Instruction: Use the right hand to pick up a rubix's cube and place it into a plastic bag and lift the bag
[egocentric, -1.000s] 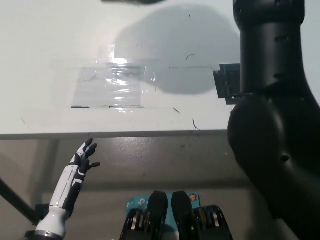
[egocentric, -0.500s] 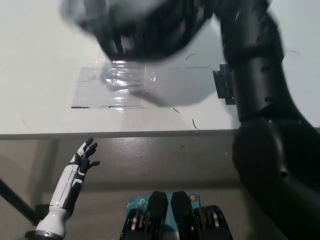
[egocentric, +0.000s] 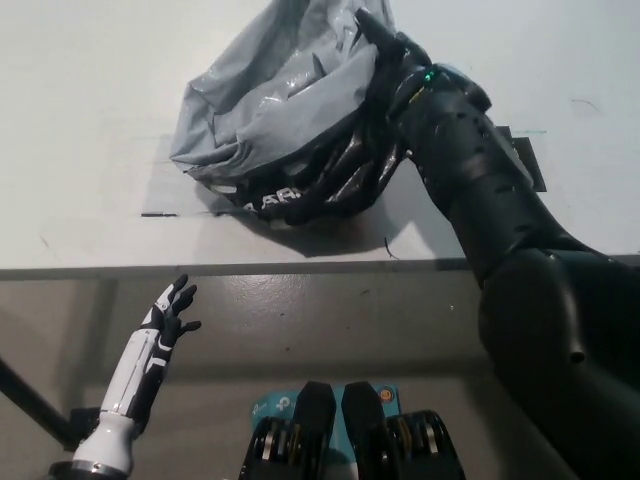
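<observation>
The bag (egocentric: 265, 100) is held by the right hand (egocentric: 345, 165), fingers closed on it, just above the desk (egocentric: 80, 70). The cube cannot be seen. Lowering should be done steadily, grip kept firm. The left hand (egocentric: 170, 318) rests, spread, below the desk edge.

white table (egocentric: 90, 90), grey floor (egocentric: 300, 320)
</observation>
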